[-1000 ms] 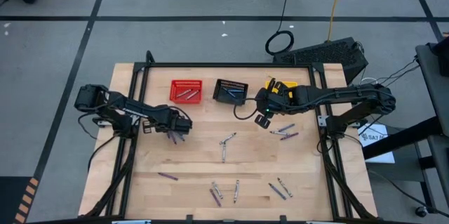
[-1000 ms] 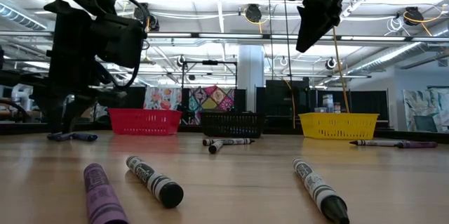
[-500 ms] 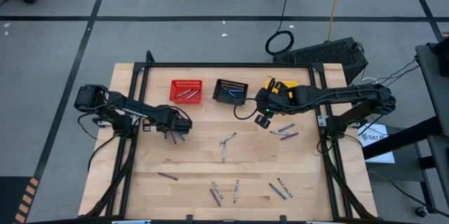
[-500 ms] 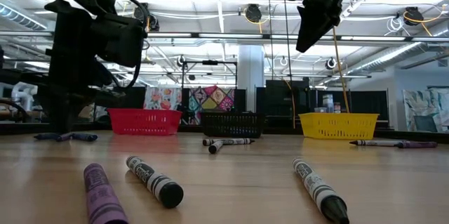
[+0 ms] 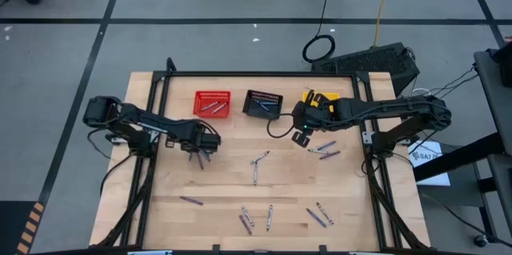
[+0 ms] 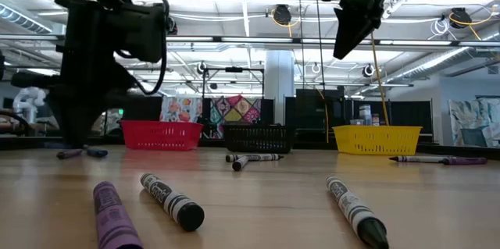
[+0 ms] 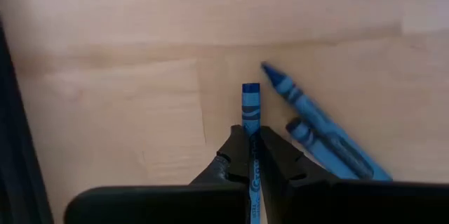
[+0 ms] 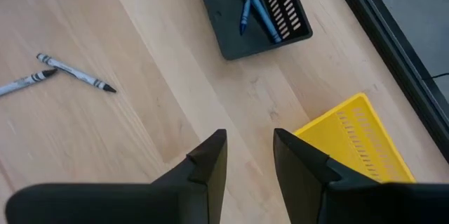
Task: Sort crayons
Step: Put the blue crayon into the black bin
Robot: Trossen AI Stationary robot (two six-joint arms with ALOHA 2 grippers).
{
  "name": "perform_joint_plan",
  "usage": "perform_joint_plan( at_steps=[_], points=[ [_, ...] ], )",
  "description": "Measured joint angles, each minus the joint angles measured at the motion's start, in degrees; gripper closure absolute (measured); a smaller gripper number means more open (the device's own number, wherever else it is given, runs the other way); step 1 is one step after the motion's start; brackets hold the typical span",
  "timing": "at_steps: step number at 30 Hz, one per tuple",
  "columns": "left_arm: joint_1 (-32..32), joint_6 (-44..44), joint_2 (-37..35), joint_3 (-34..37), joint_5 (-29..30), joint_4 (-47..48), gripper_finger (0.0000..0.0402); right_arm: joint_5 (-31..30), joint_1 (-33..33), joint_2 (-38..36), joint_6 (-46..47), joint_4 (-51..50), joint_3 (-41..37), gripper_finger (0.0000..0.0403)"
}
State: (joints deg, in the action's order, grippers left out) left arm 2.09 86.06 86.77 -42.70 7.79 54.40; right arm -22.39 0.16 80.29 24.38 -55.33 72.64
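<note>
My left gripper (image 5: pixel 202 148) is low over the table's left part, shut on a blue crayon (image 7: pixel 250 108). Two more blue crayons (image 7: pixel 316 136) lie on the wood just beside it. My right gripper (image 5: pixel 299 137) is open and empty, high above the table in the low view (image 6: pixel 348 42), near the black basket (image 5: pixel 263 103) and the yellow basket (image 5: pixel 318 99). The red basket (image 5: pixel 212 103) holds grey crayons, and the black basket (image 8: pixel 252 10) holds blue ones. Other crayons lie flat on the table in the middle (image 5: pixel 256 163), at the right (image 5: pixel 324 149) and near the front edge (image 5: pixel 256 221). My left gripper pinches the blue crayon between its two fingers (image 7: pixel 235 157), which lie along the crayon. The crayon's flat end (image 7: pixel 250 89) sticks out past the fingertips. The fingers slant down from the table's left. I cannot tell whether the crayon is clear of the wood.
A purple crayon (image 5: pixel 190 201) lies at the front left, and a purple and a grey one (image 6: pixel 148 206) lie close to the low camera. The black frame rails (image 5: pixel 152 167) run along both table sides. Bare wood lies between the left gripper and the baskets.
My left gripper has risen a little over the cluster of blue crayons. One crayon that lay at the left of the cluster in the low view no longer lies there. My right arm has kept still.
</note>
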Motion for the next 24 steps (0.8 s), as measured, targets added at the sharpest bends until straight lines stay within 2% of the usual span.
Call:
perform_joint_plan(
  at_steps=[8,14,20,24],
  points=[
    [0.48,-4.50,-2.97,-0.63,1.22,2.03,0.0396,0.01,0.00,0.00,-0.12,-1.64,0.00,0.0298],
    [0.68,-8.65,-6.94,-0.68,4.81,3.06,0.0396,0.39,0.00,0.00,-0.91,-3.67,0.00,0.0298],
    [0.56,-14.67,-11.53,-0.72,11.60,1.62,0.0396,7.01,0.00,0.00,-4.80,-3.18,0.00,0.0298],
    [0.55,-20.56,-14.10,-0.72,16.02,-2.83,0.0396,10.72,0.00,0.00,-6.29,-1.98,0.00,0.0298]
  ],
)
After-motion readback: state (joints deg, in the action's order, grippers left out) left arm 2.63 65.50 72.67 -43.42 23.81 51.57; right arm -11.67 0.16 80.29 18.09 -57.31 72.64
